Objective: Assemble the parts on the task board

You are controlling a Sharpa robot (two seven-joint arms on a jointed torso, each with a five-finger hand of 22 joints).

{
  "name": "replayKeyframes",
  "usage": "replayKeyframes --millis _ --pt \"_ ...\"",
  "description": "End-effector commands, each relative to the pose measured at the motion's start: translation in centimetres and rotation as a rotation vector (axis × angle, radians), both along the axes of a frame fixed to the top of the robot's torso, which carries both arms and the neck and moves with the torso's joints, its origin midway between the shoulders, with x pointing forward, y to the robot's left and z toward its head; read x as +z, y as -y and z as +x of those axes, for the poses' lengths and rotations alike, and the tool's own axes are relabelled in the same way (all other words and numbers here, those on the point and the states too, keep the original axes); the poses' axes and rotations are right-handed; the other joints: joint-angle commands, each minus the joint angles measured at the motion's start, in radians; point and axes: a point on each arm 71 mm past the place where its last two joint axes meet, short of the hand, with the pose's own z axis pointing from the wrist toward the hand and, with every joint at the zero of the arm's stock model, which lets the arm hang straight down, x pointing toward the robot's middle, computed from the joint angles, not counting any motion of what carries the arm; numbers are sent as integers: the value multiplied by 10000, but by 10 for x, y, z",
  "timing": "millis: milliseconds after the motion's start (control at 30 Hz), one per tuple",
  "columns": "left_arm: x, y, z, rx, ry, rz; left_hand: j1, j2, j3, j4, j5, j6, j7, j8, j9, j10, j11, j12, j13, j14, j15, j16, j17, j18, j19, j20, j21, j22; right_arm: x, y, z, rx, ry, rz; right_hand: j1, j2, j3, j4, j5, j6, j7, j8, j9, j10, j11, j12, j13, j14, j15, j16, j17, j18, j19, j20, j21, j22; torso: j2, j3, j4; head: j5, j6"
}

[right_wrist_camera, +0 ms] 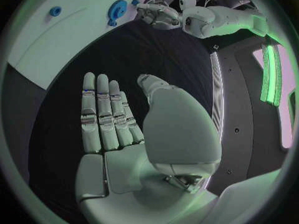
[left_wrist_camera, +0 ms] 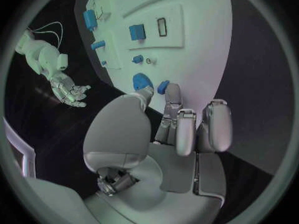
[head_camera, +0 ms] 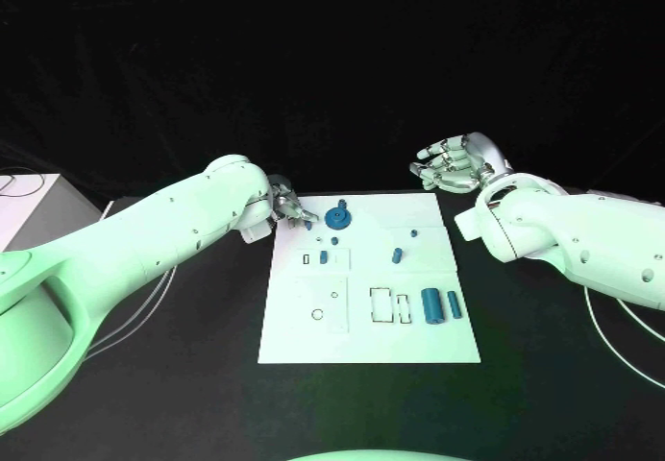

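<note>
black table [head_camera: 166, 384], left hand [head_camera: 287, 206] fingertips at task board [head_camera: 363, 336] edge, holding nothing; right hand [head_camera: 455, 163] spread, empty

The left hand [head_camera: 287, 208] hides the task board [head_camera: 369, 341] corner beneath it.

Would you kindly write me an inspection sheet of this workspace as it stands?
Surface: black table, covered in dark cloth.
Job's things: white task board at the middle; blue gear at its far end; two blue cylinders lying side by side near its right edge; smaller blue parts between.
Clutter: nothing seen.
Hands: left hand at the board's far left corner, fingertips by the gear; right hand open, off the board, holding nothing.
Cables: thin wires along the right arm.
Surroundings: black backdrop; white box at left.
</note>
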Motion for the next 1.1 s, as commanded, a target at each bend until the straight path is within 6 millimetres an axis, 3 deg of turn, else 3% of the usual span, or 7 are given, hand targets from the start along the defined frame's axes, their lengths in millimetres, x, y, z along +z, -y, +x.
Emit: replayKeyframes --millis 33,533,700,1000,1100 --pt "0 1 -1 -60 -99 -44 180 25 278 -5 8 10 -56 107 71 1 -116 -9 -27 889 -85 35 2068 82 39 -73 46 108 1 -1 0 98 75 5 19 -48 32 -17 39 -42 20 12 -15 -20 60 -62 -17 -37 69 -45 -23 53 -54 11 -42 -25 10 1 7 -8 -4" --pt "-2 2 0 -58 -240 42 418 -100 1180 -44 7 -37 -116 324 290 53 -173 -15 -76 895 -135 46 2085 72 64 -123 62 155 1 -3 0 128 53 18 19 -47 25 -18 49 -56 27 7 -19 -28 67 -70 -40 -40 76 -70 -41 53 -64 17 -42 -61 15 7 -16 -14 -43" --pt "-3 1 0 -45 -258 12 597 -205 1944 -158 1 -105 -135 412 403 51 -199 -26 -98 896 -168 49 2089 72 63 -150 59 163 1 -3 0 130 45 24 16 -44 21 -15 59 -62 31 5 -21 -30 71 -73 -54 -42 80 -85 -52 53 -71 22 -42 -83 9 9 0 -26 -63" --pt "-4 1 -1 -74 -416 -140 559 -543 3567 -756 18 -202 -148 582 622 37 -212 -56 -130 899 -177 57 2101 71 61 -165 54 183 0 -3 0 139 17 50 11 -36 17 -11 84 -66 34 6 -22 -30 74 -76 -74 -44 85 -109 -69 53 -81 28 -41 -119 4 3 9 -20 -71" --pt "-5 1 -1 -98 -466 -214 459 -578 4424 -1343 100 -260 -131 704 783 48 -213 -95 -161 904 -179 66 2117 69 64 -171 57 200 0 -3 0 147 3 57 6 -31 14 -7 112 -66 35 9 -21 -27 75 -76 -90 -41 88 -125 -81 55 -85 32 -39 -146 -3 4 6 -18 -70"
